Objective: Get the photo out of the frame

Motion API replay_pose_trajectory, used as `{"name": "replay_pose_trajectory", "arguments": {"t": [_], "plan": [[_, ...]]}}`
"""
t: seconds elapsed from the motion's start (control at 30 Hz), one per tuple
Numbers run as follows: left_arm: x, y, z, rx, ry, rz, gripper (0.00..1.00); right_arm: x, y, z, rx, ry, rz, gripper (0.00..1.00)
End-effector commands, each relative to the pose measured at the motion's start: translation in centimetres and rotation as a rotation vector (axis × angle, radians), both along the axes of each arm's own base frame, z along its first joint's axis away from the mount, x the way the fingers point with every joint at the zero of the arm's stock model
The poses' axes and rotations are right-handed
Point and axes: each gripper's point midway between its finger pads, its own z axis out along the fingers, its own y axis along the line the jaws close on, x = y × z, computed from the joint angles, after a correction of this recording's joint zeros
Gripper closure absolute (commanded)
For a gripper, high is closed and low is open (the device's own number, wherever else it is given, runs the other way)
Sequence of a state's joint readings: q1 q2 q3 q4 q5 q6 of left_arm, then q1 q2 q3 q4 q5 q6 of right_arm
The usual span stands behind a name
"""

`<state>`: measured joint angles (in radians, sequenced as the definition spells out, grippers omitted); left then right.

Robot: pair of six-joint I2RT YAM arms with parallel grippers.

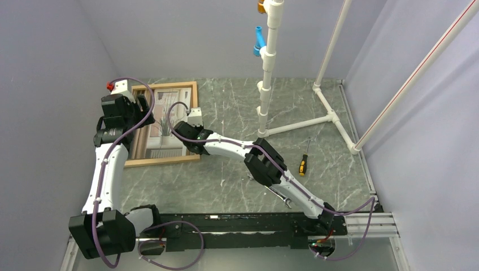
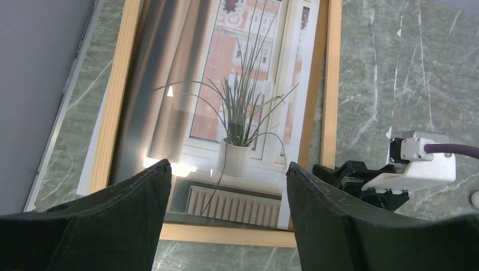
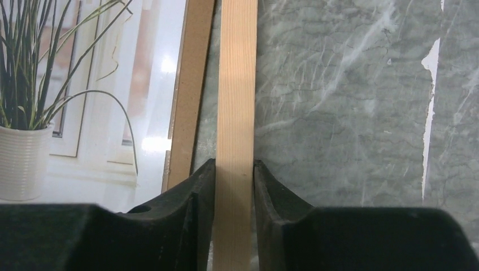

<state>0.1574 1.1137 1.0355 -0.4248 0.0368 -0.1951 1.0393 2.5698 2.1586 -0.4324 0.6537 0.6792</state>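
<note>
The right gripper (image 3: 234, 169) pinches the frame (image 3: 238, 79), with one finger on each side of its light wood strip. The photo (image 3: 107, 96) of a spiky plant lies to the left. The green table (image 3: 350, 113) is on the right.

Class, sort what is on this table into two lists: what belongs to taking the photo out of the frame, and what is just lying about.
Job: photo, frame, right gripper shut on the frame's strip, left gripper open over the photo.
Lying about: screwdriver, white pipe stand.
</note>
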Motion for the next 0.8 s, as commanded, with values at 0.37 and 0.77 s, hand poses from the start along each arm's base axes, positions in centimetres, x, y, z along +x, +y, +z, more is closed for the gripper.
{"name": "replay_pose_trajectory", "arguments": {"t": [0.37, 0.77], "plan": [[0.3, 0.0, 1.5, 0.026, -0.057, -0.011, 0.23, 0.5, -2.1, 3.7, 0.297, 0.274, 0.024, 1.00], [0.4, -0.1, 1.3, 0.030, -0.052, -0.015, 0.23, -1.4, -13.1, 4.6, 0.173, 0.246, -0.069, 1.00]]}}
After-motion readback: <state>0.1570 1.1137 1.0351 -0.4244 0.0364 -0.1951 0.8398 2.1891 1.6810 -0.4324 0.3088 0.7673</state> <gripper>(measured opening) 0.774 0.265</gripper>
